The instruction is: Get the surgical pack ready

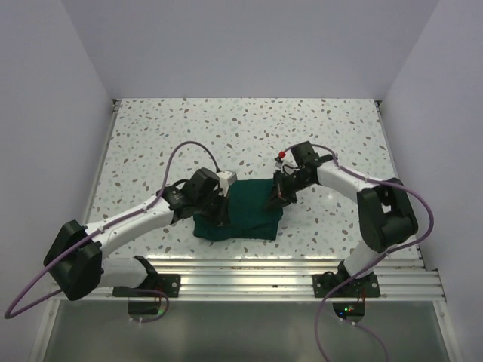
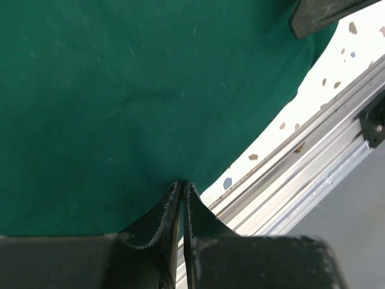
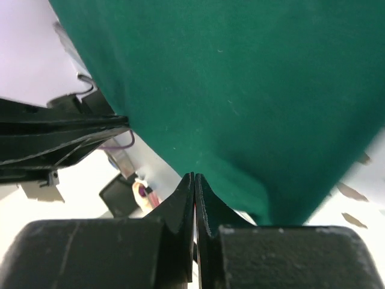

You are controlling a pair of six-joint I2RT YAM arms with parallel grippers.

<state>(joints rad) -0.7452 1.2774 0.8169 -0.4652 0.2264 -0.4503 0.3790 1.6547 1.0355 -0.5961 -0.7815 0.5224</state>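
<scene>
The surgical pack shows only as a dark green cloth (image 1: 243, 211), a folded bundle on the speckled table between my two arms. It fills much of the left wrist view (image 2: 132, 96) and the right wrist view (image 3: 258, 90). My left gripper (image 1: 218, 214) is over the bundle's left part, its jaws pressed together. My right gripper (image 1: 275, 198) is at the bundle's right edge, its jaws pressed together on the cloth's edge (image 3: 194, 175). The steel tray, scissors, forceps and gauze are hidden or out of view.
An aluminium rail (image 1: 287, 270) runs along the table's near edge, close below the bundle; it also shows in the left wrist view (image 2: 313, 150). White walls enclose the table on the left, right and back.
</scene>
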